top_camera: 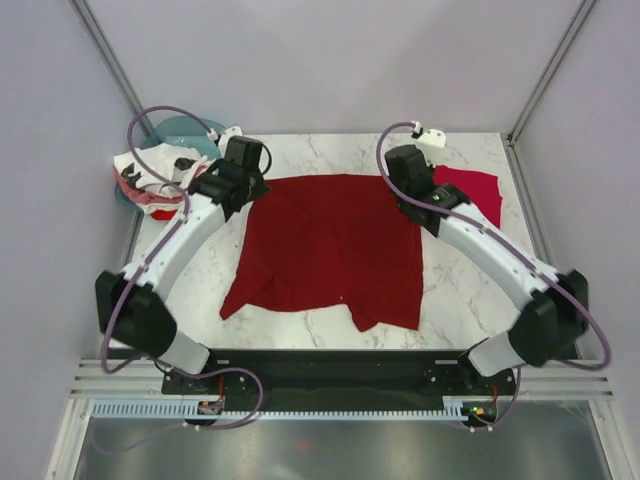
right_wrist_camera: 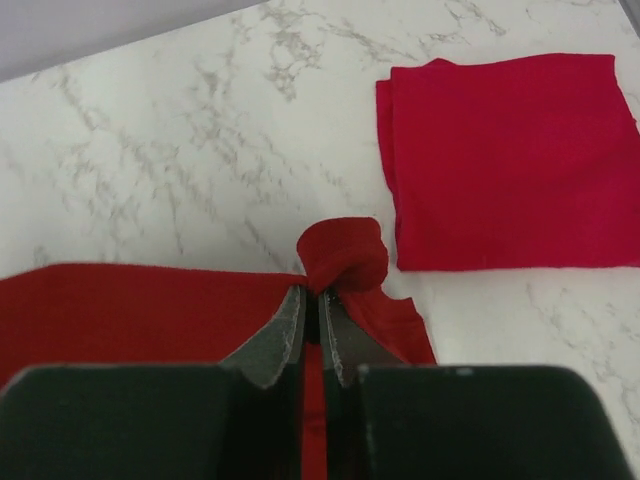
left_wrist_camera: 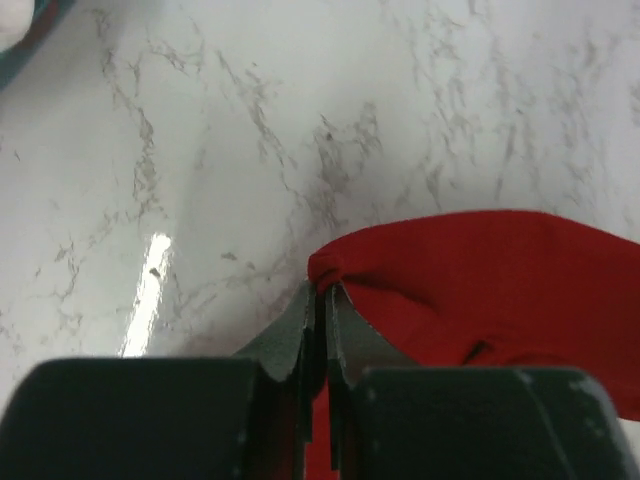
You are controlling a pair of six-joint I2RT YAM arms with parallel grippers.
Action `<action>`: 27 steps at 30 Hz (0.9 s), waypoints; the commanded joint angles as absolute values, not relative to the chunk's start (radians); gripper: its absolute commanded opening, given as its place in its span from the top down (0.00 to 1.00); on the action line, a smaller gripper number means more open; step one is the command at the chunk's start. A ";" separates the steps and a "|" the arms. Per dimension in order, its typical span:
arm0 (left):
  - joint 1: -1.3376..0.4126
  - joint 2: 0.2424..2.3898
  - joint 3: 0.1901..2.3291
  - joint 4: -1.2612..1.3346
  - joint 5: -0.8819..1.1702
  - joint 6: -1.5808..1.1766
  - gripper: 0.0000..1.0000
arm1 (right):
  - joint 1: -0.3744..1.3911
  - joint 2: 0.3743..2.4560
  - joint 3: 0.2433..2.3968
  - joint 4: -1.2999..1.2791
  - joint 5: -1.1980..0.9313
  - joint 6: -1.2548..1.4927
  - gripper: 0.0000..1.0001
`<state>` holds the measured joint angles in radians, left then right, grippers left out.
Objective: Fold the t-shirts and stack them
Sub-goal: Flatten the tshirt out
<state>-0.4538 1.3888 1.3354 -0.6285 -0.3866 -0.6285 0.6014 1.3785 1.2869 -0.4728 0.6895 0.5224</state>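
Observation:
A dark maroon-red t-shirt (top_camera: 330,250) is held up spread over the marble table. My left gripper (top_camera: 252,185) is shut on its far left corner (left_wrist_camera: 400,290). My right gripper (top_camera: 402,192) is shut on its far right corner, where the cloth bunches into a small roll (right_wrist_camera: 343,255). A folded crimson-pink t-shirt (top_camera: 470,188) lies at the far right; it also shows in the right wrist view (right_wrist_camera: 510,160). White t-shirts with black and red marks (top_camera: 145,178) are piled in the basin at the far left.
A teal basin (top_camera: 180,128) stands at the far left corner, beside the left arm. Frame posts and grey walls close in the table on three sides. Bare marble (top_camera: 320,150) lies behind the spread shirt.

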 commanded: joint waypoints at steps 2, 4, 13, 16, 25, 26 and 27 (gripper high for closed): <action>-0.321 1.636 1.620 -0.570 -0.364 -0.542 0.54 | 0.438 1.668 1.504 -0.313 0.619 0.559 0.61; -0.310 1.765 1.733 -0.670 -0.414 -0.551 0.00 | 0.430 1.744 1.644 -0.385 0.627 0.509 0.02; -0.313 1.671 1.665 -0.680 -0.304 -0.584 0.00 | 0.420 1.629 1.361 -0.253 0.571 0.485 0.10; -0.336 1.614 1.515 -0.645 -0.232 -0.635 0.02 | 0.411 1.628 1.278 -0.252 0.551 0.514 0.12; -0.413 1.289 0.918 -0.234 -0.152 -0.758 0.03 | 0.295 1.777 1.169 -0.190 0.407 0.586 0.21; -0.413 1.264 0.888 -0.180 -0.147 -0.753 0.04 | 0.278 1.798 1.193 -0.187 0.373 0.578 0.21; -0.413 1.229 0.865 -0.161 -0.144 -0.735 0.04 | 0.272 1.816 1.204 -0.167 0.356 0.569 0.21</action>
